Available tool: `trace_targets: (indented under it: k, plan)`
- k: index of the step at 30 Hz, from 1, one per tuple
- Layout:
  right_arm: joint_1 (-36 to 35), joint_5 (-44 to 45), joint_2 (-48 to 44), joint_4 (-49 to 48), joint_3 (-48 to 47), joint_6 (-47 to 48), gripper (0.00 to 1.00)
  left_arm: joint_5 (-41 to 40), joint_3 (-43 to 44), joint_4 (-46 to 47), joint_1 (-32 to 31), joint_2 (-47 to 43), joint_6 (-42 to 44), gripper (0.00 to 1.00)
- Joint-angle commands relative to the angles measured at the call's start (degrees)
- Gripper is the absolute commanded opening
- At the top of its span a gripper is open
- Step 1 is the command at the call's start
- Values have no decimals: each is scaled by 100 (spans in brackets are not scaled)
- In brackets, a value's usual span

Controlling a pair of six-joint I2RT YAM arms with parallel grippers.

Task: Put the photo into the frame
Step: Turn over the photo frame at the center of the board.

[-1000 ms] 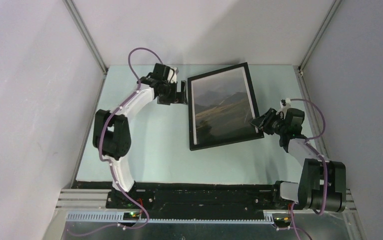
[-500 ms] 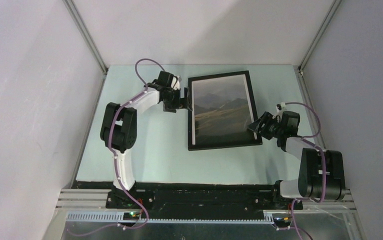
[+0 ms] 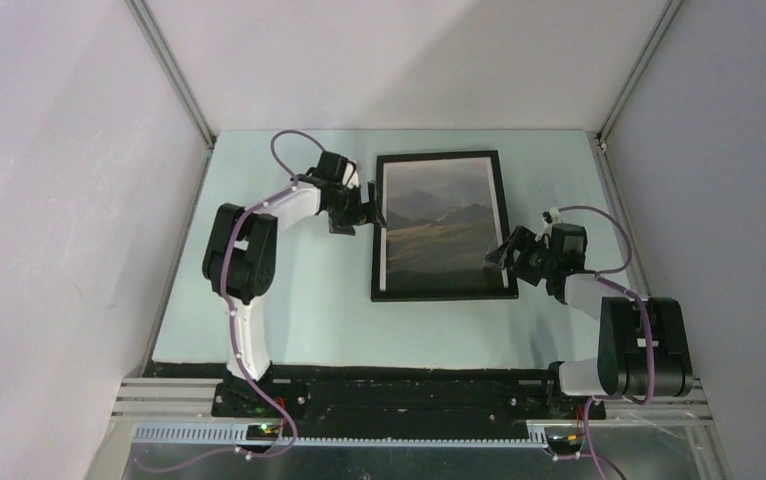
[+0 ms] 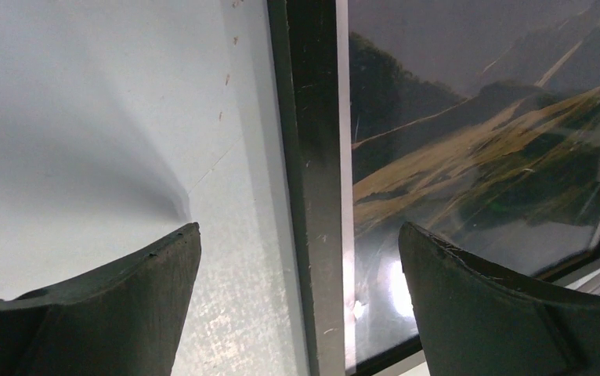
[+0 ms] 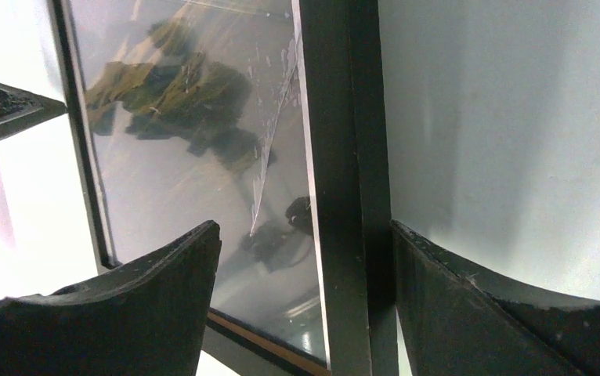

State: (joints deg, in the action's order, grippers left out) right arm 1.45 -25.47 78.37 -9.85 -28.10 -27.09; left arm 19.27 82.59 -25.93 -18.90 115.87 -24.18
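As the frame (image 3: 444, 294) lies flat on the counter (image 3: 289, 300), the photo (image 3: 439, 225) under its pane, long axis away from you, the left end effector (image 3: 368, 207) straddles its left rail and the right end effector (image 3: 504, 262) its right, both open, empty.

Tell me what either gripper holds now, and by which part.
Nothing is held. The left gripper straddles the left rail of the frame, the right gripper its right rail; both stand open.
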Motion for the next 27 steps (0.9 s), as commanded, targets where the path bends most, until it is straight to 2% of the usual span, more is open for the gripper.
trace_targets:
  k: [1,11,17,27]
  plan:
    - [-130,278,85,-100,-242,73,82,244,3,271,-66,179,-271,100]
    - [-476,512,550,33,-474,142,86,313,-302,472,-154,279,-526,100]
    - [-725,655,756,359,-970,275,86,411,-476,567,-177,198,-642,100]
    - [-1374,948,794,781,-1360,721,85,234,-1147,693,-195,-493,-690,99]
